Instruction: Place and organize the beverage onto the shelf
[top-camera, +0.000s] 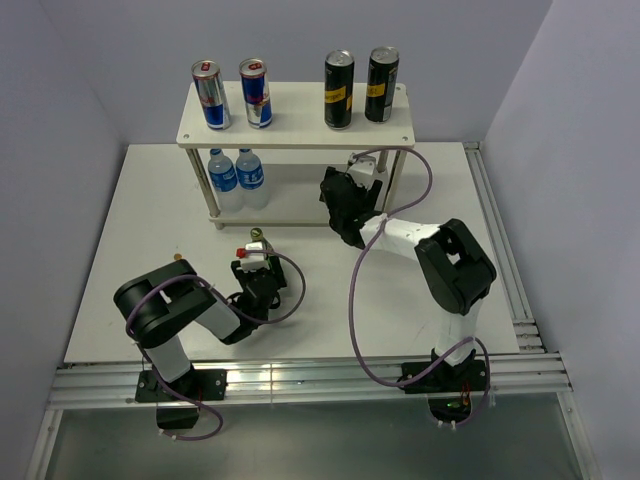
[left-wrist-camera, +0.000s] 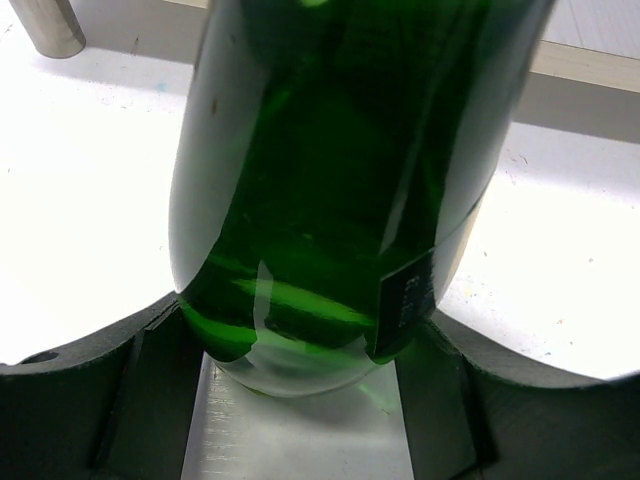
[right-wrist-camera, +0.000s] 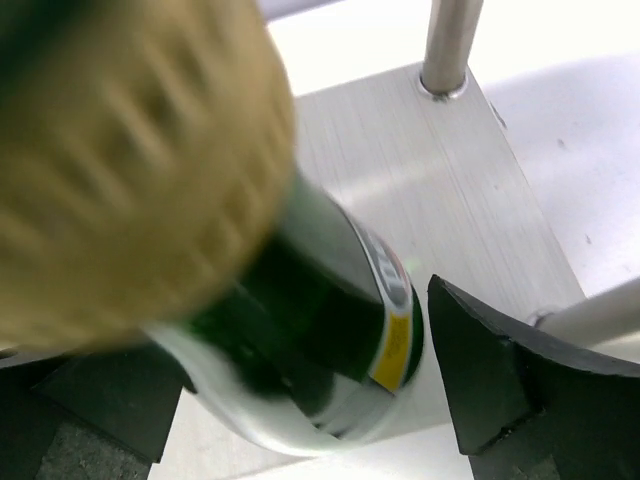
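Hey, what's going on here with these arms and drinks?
Two arms are stocking a two-tier shelf. Two silver-and-blue cans and two black cans with yellow labels already stand on its top board. The right tool is at the lower board with a gold-topped green bottle between its fingers; whether it grips is unclear. The left tool is clamped on a second green bottle in front of the shelf.

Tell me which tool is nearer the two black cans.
Right. The right tool is at the shelf's lower tier, just below the black cans; the left tool sits out on the table, before the shelf's left end.
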